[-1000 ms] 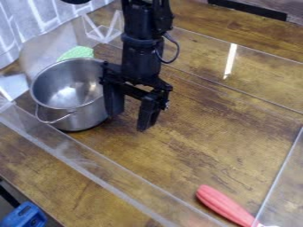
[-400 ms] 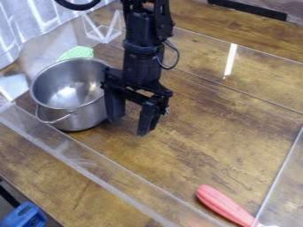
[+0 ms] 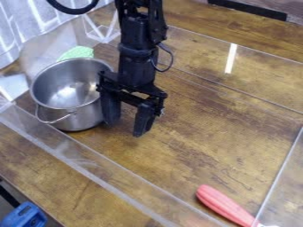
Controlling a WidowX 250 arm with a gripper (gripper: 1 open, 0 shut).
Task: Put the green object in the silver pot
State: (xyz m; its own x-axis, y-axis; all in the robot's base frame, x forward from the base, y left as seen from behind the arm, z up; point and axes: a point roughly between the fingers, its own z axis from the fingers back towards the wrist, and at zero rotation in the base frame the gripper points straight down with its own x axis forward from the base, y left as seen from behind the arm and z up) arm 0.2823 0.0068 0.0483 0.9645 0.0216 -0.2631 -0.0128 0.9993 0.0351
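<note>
The silver pot (image 3: pixel 67 93) stands on the wooden table at the left, shiny and round, with a thin loop handle at its front left. Behind its far rim only a small part of the pale green object (image 3: pixel 77 54) shows. My gripper (image 3: pixel 127 117) hangs from the black arm just right of the pot, pointing down at the table. Its two black fingers (image 3: pixel 144 116) stand apart with nothing between them, so it is open. The left finger is close beside the pot's right wall.
A long red-orange object (image 3: pixel 228 206) lies near the front right. Clear plastic walls (image 3: pixel 106 173) run along the front and right of the wooden table (image 3: pixel 213 124). A white cloth-like surface sits at the far left behind the pot.
The arm and open gripper have shifted slightly to the left, toward the pot. Pot and green object stay put.
</note>
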